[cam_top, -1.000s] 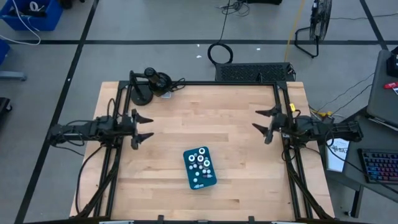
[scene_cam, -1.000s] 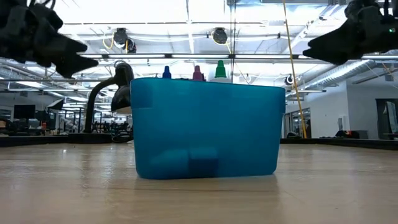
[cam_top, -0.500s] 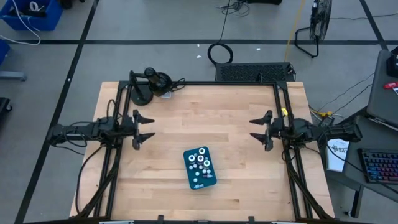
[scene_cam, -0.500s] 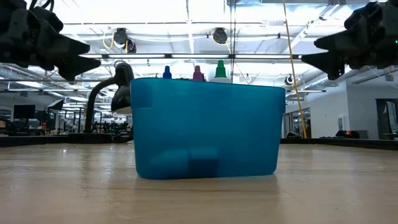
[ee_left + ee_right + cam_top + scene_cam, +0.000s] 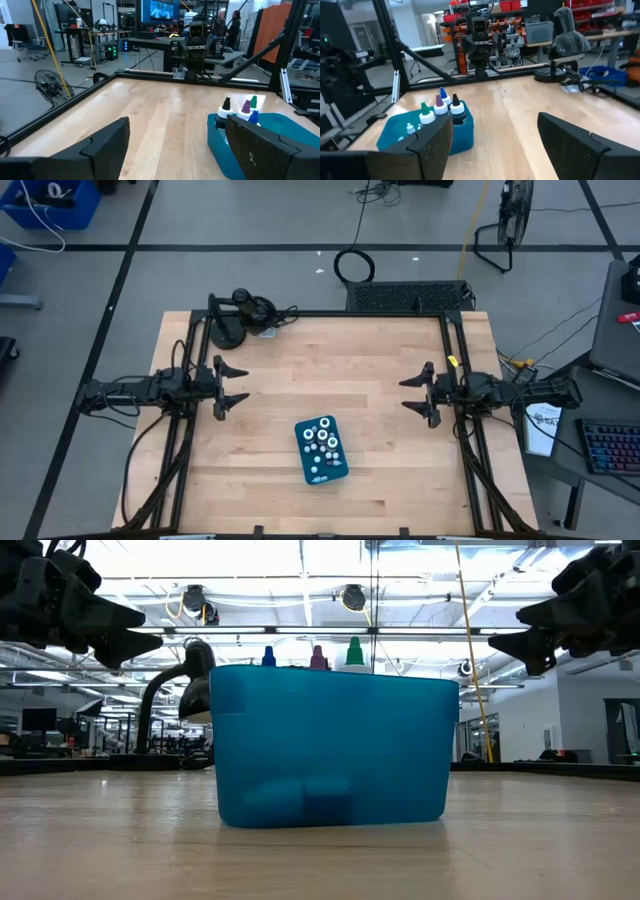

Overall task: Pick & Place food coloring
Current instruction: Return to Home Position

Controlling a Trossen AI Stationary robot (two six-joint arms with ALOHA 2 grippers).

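Since a second ago the right gripper has moved a little toward the middle of the table and shifted toward the near side. In the low view it now hangs lower and closer to the picture's border. The left gripper has not moved, and the bin and the bottles lie as before.

Both grippers have their fingers spread apart and hold nothing. Each one hovers above the table, higher than the rim of the bin.

The bottles stand upright inside the bin, caps up. The bin sits on the table between the two arms, nearer to the front edge, and well apart from both grippers. In the low view three tips, blue, reddish and green, show over the rim.
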